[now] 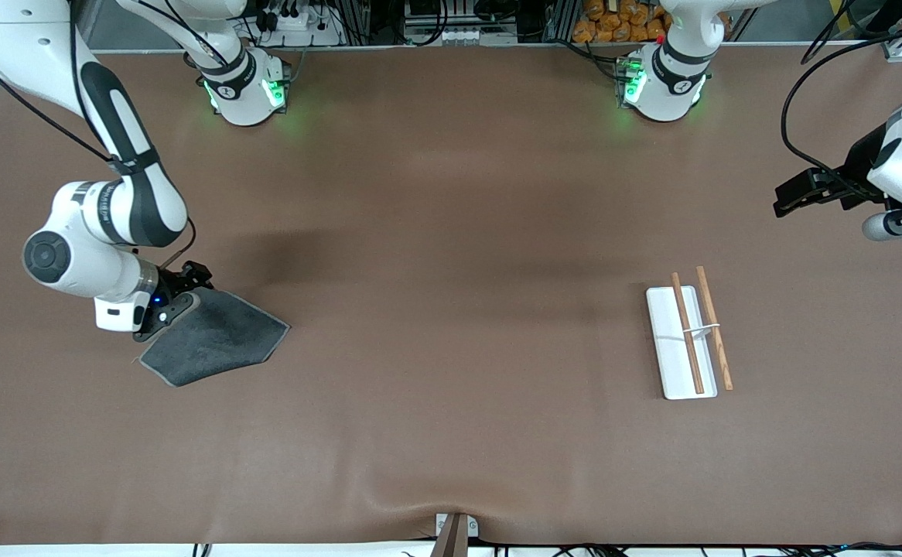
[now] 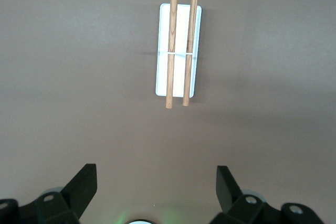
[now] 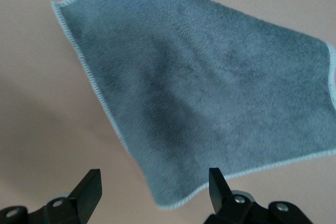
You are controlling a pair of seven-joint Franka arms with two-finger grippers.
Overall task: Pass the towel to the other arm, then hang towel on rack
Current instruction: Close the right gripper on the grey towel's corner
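My right gripper hung just over one corner of the towel, its fingers spread apart with nothing between them, the cloth's pale stitched edge running under the gap. The towel lay flat on the brown table toward my right arm's end, dark grey side up, fuzzy, roughly square and turned so a corner pointed toward the middle of the table; bare table surrounded it on every side but the one where my wrist stood. A broad open stretch of the matte brown surface ran from the towel to the rack, which sat well apart toward my left arm's end: a flat white rectangular base with two thin brown wooden rods lying parallel along it, joined by a thin white crosspiece. My left gripper waited in the air near the table's edge at that end, fingers parted and empty. I could read no writing anywhere.
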